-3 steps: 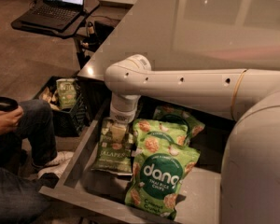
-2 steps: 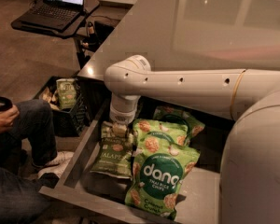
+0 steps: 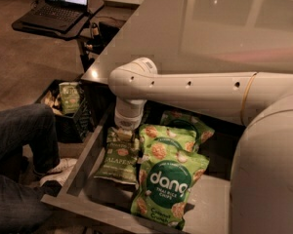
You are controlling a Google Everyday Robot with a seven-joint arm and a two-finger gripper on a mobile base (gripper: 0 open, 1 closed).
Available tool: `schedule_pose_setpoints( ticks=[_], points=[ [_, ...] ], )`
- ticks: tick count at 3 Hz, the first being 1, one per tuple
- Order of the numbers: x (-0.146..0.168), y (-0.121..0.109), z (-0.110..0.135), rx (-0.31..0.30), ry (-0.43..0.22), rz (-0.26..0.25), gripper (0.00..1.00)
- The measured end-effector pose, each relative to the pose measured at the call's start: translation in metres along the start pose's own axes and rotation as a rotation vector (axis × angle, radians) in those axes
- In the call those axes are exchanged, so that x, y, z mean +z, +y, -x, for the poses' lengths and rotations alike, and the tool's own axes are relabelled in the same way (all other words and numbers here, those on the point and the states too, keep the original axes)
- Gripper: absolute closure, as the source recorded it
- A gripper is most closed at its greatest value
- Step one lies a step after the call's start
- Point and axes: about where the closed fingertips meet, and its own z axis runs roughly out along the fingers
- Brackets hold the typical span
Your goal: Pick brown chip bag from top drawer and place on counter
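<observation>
1. Since the earlier frames the arm is barely shifting; the person's hand at the left edge is no longer showing, leaving only the person's leg [image 3: 19, 130] beside the drawer.
2. The claw [image 3: 125, 132] is hanging under the white wrist, low inside the open top drawer [image 3: 80, 167] and pressing at the upper edge of the brown chip bag [image 3: 118, 160]. The wrist is hiding it, so I cannot tell how far open it is or whether it is gripping anything.
3. The brown chip bag, marked jalapeño, is lying flat along the drawer's left side, with its right edge touching the Dang rice-chip bag [image 3: 168, 184] and a second green bag [image 3: 161, 143].
4. It is probably behaving as a light, puffy, crinkly pack: slippery film, crushable contents. Pinching the flat top seam looks safer than squeezing the belly.
5. Room is looking tight: the left drawer wall is sitting just beside the bag, and the edge of the surface [image 3: 210, 28] is overhanging the drawer's rear. Lifting straight up and then swinging over that edge seems the cleanest path, since the surface is offering plenty of open space.
</observation>
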Motion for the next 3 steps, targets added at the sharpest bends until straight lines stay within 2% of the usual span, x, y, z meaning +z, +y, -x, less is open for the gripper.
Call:
schedule_pose_setpoints(
  ticks=[1, 3],
  points=[
    [-0.003, 0.003, 0.0, -0.006, -0.022, 0.005, 1.0],
    [-0.043, 0.039, -0.011, 0.028, -0.178, -0.048, 1.0]
  ],
)
